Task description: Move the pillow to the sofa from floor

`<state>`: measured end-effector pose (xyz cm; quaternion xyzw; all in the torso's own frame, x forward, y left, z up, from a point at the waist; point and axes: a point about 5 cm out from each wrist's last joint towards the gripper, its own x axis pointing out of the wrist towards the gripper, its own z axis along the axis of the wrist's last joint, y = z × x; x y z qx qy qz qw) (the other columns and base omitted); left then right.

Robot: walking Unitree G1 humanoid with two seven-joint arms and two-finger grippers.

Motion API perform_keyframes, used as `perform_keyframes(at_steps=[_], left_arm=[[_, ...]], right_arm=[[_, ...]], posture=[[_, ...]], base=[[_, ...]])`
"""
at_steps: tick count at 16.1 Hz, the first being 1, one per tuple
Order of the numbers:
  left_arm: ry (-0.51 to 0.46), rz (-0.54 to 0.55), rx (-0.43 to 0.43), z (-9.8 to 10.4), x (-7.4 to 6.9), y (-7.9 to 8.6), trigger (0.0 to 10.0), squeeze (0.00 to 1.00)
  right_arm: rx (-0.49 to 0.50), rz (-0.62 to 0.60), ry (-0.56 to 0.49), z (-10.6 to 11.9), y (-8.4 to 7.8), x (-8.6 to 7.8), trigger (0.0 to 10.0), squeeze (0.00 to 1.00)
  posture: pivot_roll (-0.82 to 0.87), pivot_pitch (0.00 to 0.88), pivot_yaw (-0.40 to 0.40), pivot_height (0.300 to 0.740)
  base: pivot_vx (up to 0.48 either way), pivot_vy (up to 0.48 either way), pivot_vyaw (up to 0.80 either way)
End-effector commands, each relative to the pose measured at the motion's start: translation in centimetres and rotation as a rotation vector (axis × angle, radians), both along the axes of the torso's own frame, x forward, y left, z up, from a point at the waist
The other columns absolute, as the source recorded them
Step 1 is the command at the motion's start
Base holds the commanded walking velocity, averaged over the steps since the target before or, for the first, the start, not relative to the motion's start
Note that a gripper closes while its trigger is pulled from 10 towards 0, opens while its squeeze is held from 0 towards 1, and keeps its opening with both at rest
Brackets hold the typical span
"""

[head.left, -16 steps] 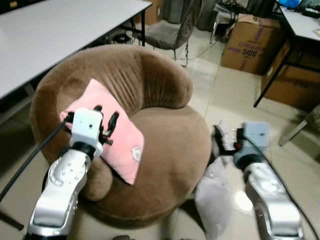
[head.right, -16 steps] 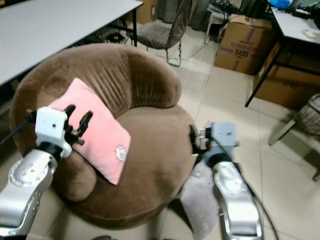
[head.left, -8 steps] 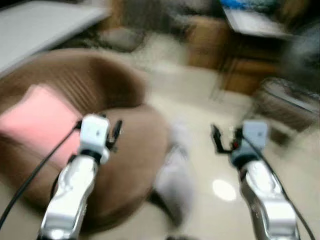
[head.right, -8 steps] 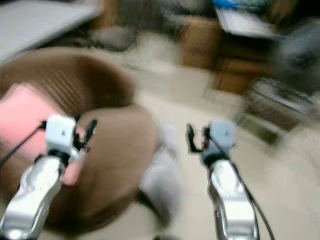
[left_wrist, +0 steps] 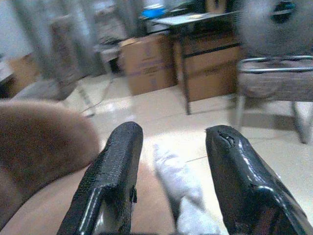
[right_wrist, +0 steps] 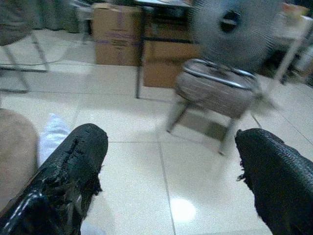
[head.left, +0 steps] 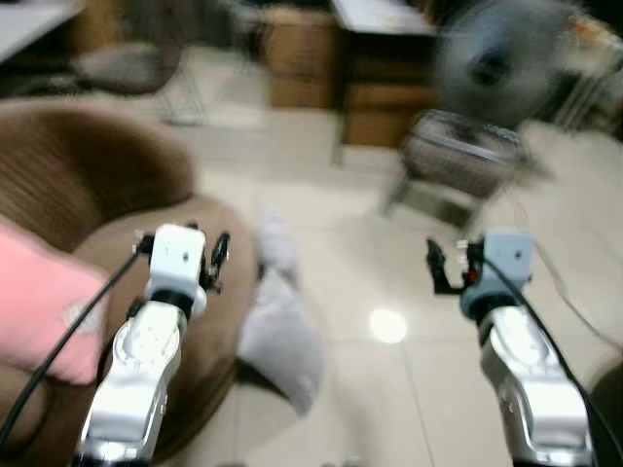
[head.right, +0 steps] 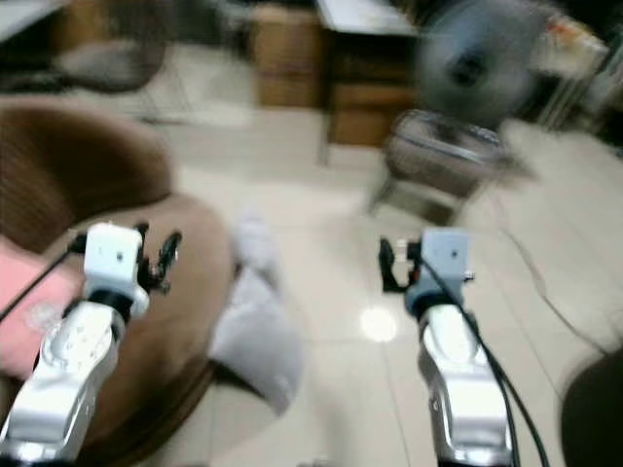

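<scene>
Holding both arms raised ahead of me, I have nothing in either pincer. My left gripper (head.left: 180,251) hovers over the sofa's front edge with its fingers (left_wrist: 112,178) spread apart and nothing between them. My right gripper (right_wrist: 168,169) hangs over bare floor tiles (head.left: 389,292), well apart from the sofa, its fingers likewise wide apart and empty.

Just beside the left gripper, off the front rim of the brown sofa (head.left: 117,185), lies a pale grey pillow (head.left: 277,336); it rests on the floor, leaning against or touching the sofa's base. A pink pillow (head.left: 39,311) already sits on the sofa seat near its left edge. Beyond are a chair (head.left: 462,161), a fan (head.left: 492,63) and cardboard boxes (left_wrist: 146,63), all blurred.

Judged step: locating the grey pillow, the grasp not yet begun. The next move, as I read it, calls for bending down and bringing one open gripper down around the pillow's upper end, then closing on the soft fabric.
</scene>
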<state>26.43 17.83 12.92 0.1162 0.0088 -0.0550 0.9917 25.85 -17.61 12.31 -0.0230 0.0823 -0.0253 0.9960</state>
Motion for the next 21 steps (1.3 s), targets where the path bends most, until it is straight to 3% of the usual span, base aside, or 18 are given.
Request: perform_keyframes(at_steps=[1,4,9,11,16,21], left_arm=[[-0.009,-0.016,0.010,0.1,0.2,-0.3,10.0,0.00],[-0.014,-0.018,0.002,0.3,0.8,-0.3,10.0,0.00],[-0.024,-0.019,0.016,0.4,1.4,-0.1,10.0,0.00],[-0.030,-0.023,-0.020,0.6,1.4,-0.2,10.0,0.00],[-0.038,-0.043,0.010,0.6,1.4,-0.5,10.0,0.00],[-0.035,-0.045,-0.001,0.5,1.3,-0.2,10.0,0.00]], right_arm=[[-0.005,-0.017,0.007,0.0,-0.3,-0.3,10.0,0.00],[0.005,0.027,-0.005,0.0,0.5,-0.2,10.0,0.00],[-0.005,0.032,0.005,0.0,0.5,0.1,10.0,0.00],[-0.002,0.026,0.010,-0.1,0.5,0.0,10.0,0.00],[0.007,0.013,0.013,-0.1,0.3,0.0,10.0,0.00],[0.006,0.034,-0.008,0.2,0.5,0.1,10.0,0.00]], posture=[[0.04,0.000,-0.044,0.740],[0.04,0.000,-0.045,0.740],[0.04,0.000,-0.056,0.740],[0.04,0.000,-0.057,0.740],[0.04,0.000,-0.052,0.740],[0.04,0.000,-0.054,0.740]], base=[[0.000,0.000,-0.80],[0.000,0.000,-0.27],[0.000,0.258,0.00],[0.000,0.000,0.00],[0.000,0.000,-0.62],[0.155,0.000,0.00]])
